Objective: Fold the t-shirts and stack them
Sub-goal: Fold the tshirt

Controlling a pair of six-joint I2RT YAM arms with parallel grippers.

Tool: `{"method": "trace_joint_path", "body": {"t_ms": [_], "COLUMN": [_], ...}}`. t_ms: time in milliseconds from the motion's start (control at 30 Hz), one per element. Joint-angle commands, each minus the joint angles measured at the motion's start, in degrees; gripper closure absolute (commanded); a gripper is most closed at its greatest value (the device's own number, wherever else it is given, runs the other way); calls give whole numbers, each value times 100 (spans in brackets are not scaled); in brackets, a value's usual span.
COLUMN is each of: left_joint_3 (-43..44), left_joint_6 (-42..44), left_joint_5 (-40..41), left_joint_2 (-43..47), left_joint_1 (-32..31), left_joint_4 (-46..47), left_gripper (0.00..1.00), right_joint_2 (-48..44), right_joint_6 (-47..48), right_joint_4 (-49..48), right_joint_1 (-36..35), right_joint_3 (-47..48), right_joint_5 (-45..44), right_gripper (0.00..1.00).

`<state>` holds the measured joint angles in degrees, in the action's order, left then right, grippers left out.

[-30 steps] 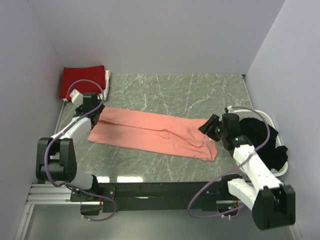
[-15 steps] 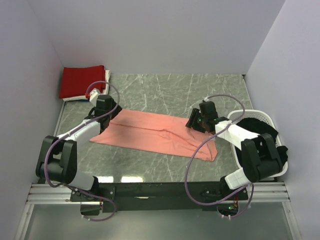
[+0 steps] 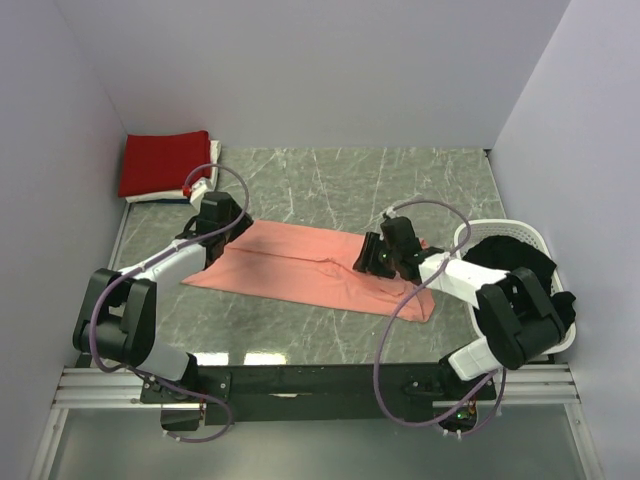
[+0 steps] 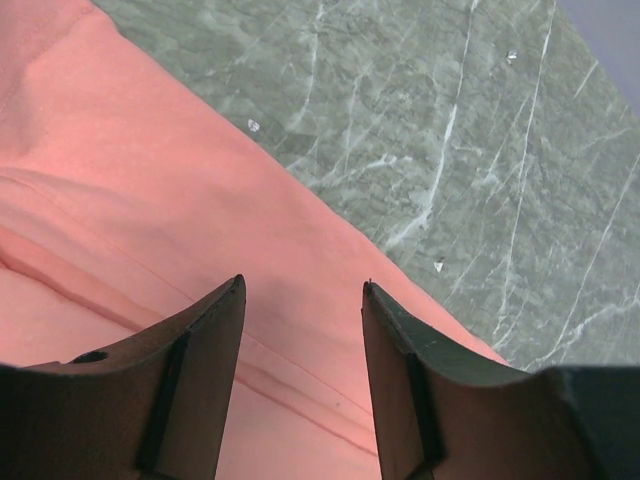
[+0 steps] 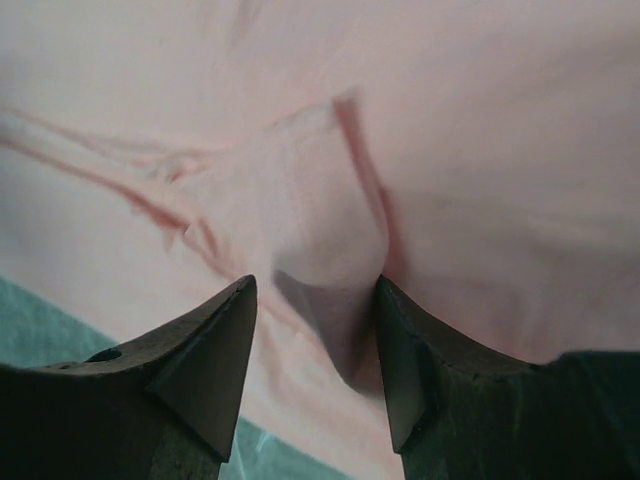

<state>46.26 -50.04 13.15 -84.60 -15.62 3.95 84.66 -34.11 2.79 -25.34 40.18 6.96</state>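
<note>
A salmon-pink t-shirt [image 3: 300,265] lies folded into a long band across the middle of the table. My left gripper [image 3: 228,226] hovers open over its far left part; in the left wrist view its gripper [image 4: 303,285] spans flat pink cloth [image 4: 120,200] close to the shirt's far edge. My right gripper [image 3: 372,256] is down on the shirt's right part, open [image 5: 315,285], with a raised ridge of pink cloth [image 5: 330,220] between the fingers. A folded deep red shirt [image 3: 165,163] rests on a white one [image 3: 214,156] in the back left corner. The black shirt [image 3: 515,268] sits in the basket.
A white slatted basket [image 3: 478,226] stands at the right edge of the green marble table [image 3: 400,185], beside the right arm. Grey walls close in on the left, back and right. Both arms' purple cables loop above the table.
Both grippers moved inward over the pink shirt: the left one to the right from the shirt's left end, the right one to the left from its right end and down onto the cloth.
</note>
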Motion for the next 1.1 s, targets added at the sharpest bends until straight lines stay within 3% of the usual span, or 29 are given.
{"method": "trace_joint_path", "body": {"t_ms": [0,500,733,867,967,1067], "left_joint_3": [164,243,313,252,243,261], "left_joint_6": [170,434,715,724,689,671], "left_joint_5": [-119,-470,-778,-858,-919,-928], "left_joint_2": [119,-66,-153,-197,-250,-285], "left_joint_1": [-99,-460,-732,-873,-943,-996], "left_joint_4": [142,229,282,361,388,361], "left_gripper": [45,47,47,47,47,48], "right_joint_2": [-485,-1197,-2442,-2956,-2632,-2069], "right_joint_6": [-148,-447,-623,-667,-387,-220], "right_joint_4": [-270,-226,713,1487,1523,1287], "right_joint_1": [-322,-1315,-1377,-1122,-2,415], "right_joint_3": [-168,-757,-609,-309,-143,-134], "right_joint_5": [-10,-230,-1213,-2014,-1551,-1023], "right_gripper": [42,43,44,43,43,44]}}
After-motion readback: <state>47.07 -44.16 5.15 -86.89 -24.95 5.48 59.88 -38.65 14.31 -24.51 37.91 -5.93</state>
